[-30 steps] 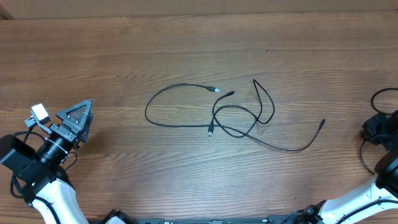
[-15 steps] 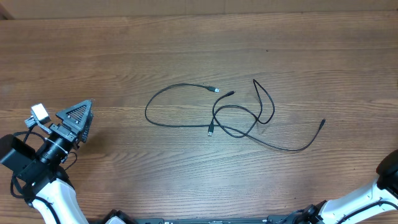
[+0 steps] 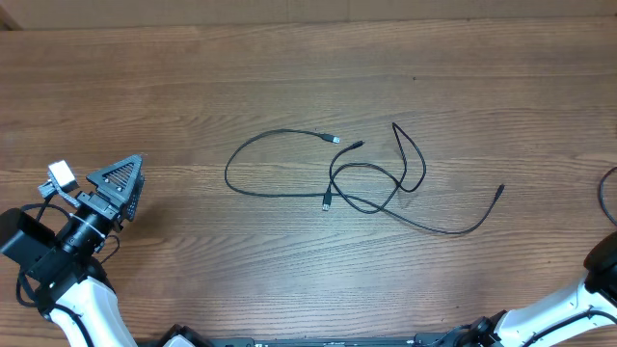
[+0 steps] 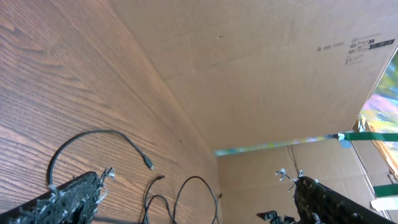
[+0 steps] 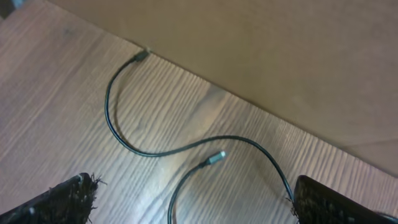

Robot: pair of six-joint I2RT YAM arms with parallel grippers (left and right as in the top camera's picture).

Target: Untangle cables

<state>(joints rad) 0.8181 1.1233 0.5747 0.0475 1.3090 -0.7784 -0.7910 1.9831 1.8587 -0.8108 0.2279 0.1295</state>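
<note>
Two thin black cables lie crossed in the middle of the table. One cable [image 3: 280, 195] loops left and ends in a silver tip. The other cable [image 3: 439, 230] trails right from the tangle [image 3: 371, 183]. My left gripper [image 3: 133, 188] rests far left of them, open and empty. In the left wrist view the left gripper [image 4: 200, 180] frames the distant cables [image 4: 93, 132]. My right gripper [image 5: 193, 183] is open above a black cable [image 5: 155, 154] and a silver-tipped plug [image 5: 216, 157]. That cable runs close past the right-hand finger [image 5: 336, 202]. The overhead view shows the left arm and part of the right arm [image 3: 603, 265].
A cardboard wall [image 5: 261, 50] stands along the table's right edge, just behind the cable under my right gripper. A thin black curve [image 3: 604, 193] shows at the overhead view's right edge. Brown cardboard [image 4: 249, 68] fills the background of the left wrist view.
The right gripper, seen at the overhead view's right edge a second ago, has gone out of that view. The cables in the middle and the left arm have not moved.
</note>
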